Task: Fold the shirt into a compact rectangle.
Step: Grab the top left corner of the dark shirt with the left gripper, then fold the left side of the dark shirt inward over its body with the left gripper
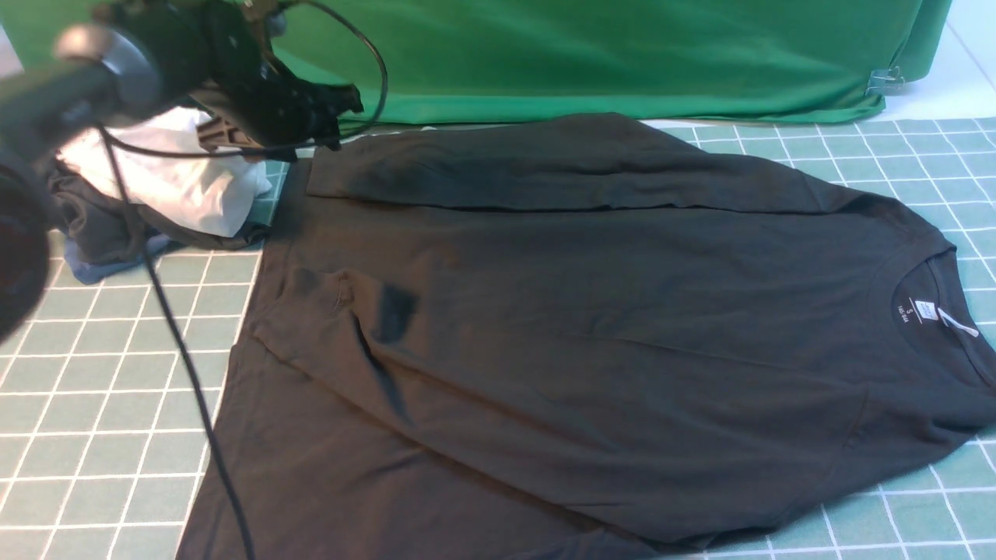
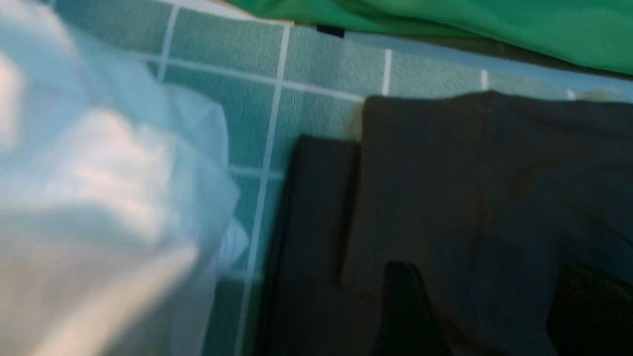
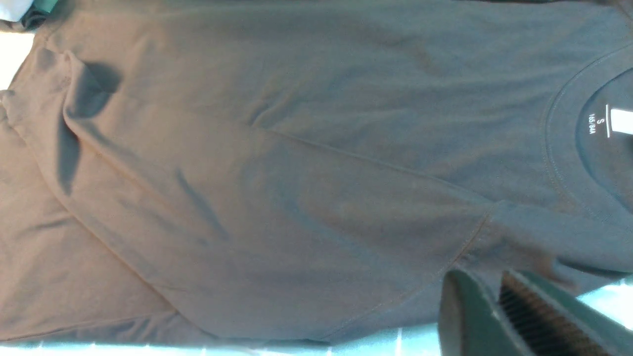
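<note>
Shirt (image 1: 591, 327) spread | white garment (image 1: 187, 187) beside, maybe touching | left arm (image 1: 101, 70) occluding

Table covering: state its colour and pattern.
The table covering is pale green with a white grid; clearest in the front view.

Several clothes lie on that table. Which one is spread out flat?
The big black shirt, laid out flat and far larger than the rest. The white garment and the dark grey garment sit crumpled in a heap beside it.
</note>
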